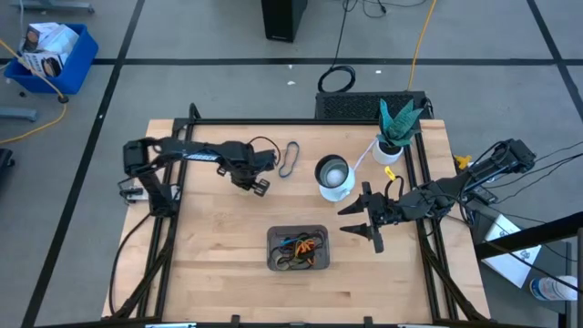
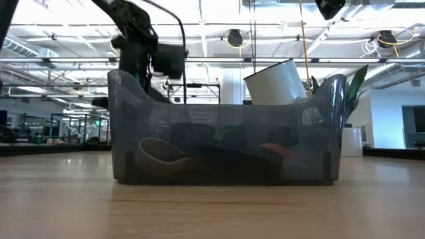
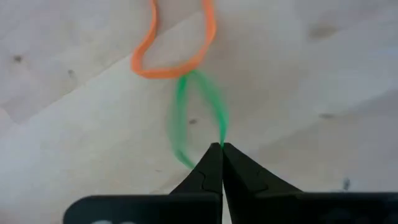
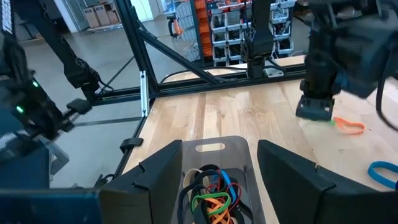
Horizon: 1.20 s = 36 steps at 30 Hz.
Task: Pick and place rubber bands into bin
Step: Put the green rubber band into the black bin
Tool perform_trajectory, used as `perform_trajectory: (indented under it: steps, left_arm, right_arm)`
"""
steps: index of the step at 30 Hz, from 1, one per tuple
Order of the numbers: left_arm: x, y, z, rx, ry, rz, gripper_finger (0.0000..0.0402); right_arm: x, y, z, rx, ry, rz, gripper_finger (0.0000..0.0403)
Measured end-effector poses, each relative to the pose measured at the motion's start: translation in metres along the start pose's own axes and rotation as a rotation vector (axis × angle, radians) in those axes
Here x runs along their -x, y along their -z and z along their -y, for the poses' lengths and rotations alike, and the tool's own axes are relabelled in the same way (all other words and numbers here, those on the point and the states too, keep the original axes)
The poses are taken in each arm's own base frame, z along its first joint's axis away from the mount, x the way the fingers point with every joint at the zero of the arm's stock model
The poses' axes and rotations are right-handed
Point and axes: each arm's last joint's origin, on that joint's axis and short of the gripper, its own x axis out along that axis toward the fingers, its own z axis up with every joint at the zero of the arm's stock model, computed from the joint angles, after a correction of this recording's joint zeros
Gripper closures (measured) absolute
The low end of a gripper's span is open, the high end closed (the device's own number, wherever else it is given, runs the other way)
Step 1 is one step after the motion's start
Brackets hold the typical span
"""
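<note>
Wooden table (image 1: 219, 237) carries: bin (image 1: 298, 249) (bands inside), white cup (image 1: 334, 177), potted plant (image 1: 398, 133), loose bands — black (image 1: 289, 159), orange (image 3: 174, 43), green (image 3: 199, 115), blue (image 4: 382, 172)

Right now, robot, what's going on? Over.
Left hand shut on green rubber band, orange band beside it. Right hand open beside bin. Nothing in the way.

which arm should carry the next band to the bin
Left. The left gripper is shut on the green rubber band on the table, beside an orange band. The right gripper hangs open and empty beside the bin, holding nothing to drop in.
</note>
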Motion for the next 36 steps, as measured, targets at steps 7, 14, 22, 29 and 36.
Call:
perform_trajectory:
  steps: [7,14,22,29,36]
  left_arm:
    - [0.047,0.023,0.004,-0.060,0.161,0.131,0.0397]
    - [0.104,0.053,0.012,-0.210,0.495,0.331,0.0397]
    - [0.175,0.095,0.023,-0.545,0.975,0.657,0.0398]
    - [0.200,0.129,0.034,-0.735,1.160,0.796,0.0399]
    - [0.194,0.150,0.061,-0.923,1.108,0.813,0.0399]
  right_arm:
    - [0.000,0.000,0.000,0.005,0.000,0.000,0.0202]
    - [0.000,0.000,0.000,0.030,-0.001,0.000,0.0198]
    - [0.000,0.000,0.000,0.031,0.000,0.000,0.0201]
    - [0.000,0.000,0.000,0.057,0.000,0.000,0.0202]
    - [0.000,0.000,0.000,0.079,0.000,-0.001,0.0201]
